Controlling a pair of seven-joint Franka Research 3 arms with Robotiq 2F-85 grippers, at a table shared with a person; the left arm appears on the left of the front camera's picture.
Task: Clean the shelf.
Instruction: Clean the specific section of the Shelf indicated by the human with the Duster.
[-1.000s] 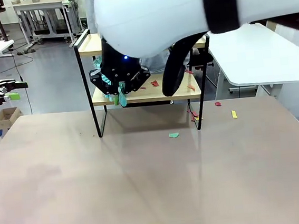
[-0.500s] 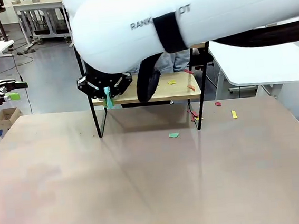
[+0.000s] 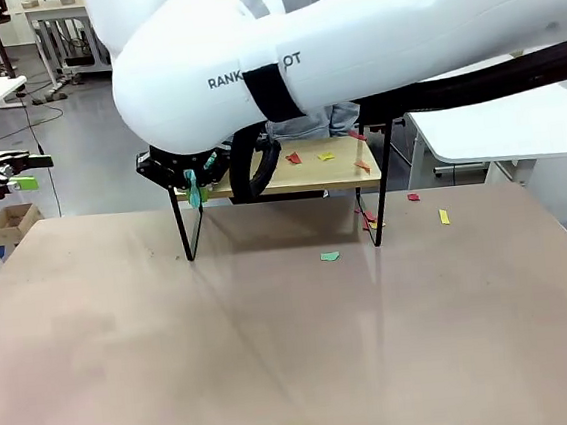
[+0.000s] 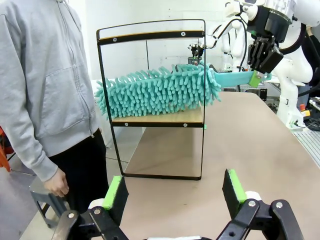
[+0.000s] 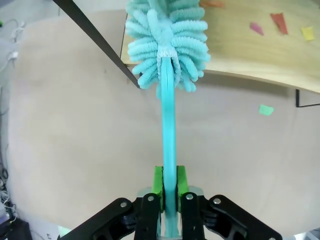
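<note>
The right tool (image 5: 169, 181) is clamped on the handle of a teal duster (image 5: 167, 37), whose fluffy head lies on the lower board of the shelf (image 5: 250, 50), near one end. The shelf stands at the far side of the desk (image 3: 277, 354). The sweep looks part done: red and yellow scraps (image 5: 277, 22) lie on that board. Next, the head should be drawn across them toward the open edge, clear of the frame. The left tool (image 4: 175, 192) hangs apart, empty.
</note>
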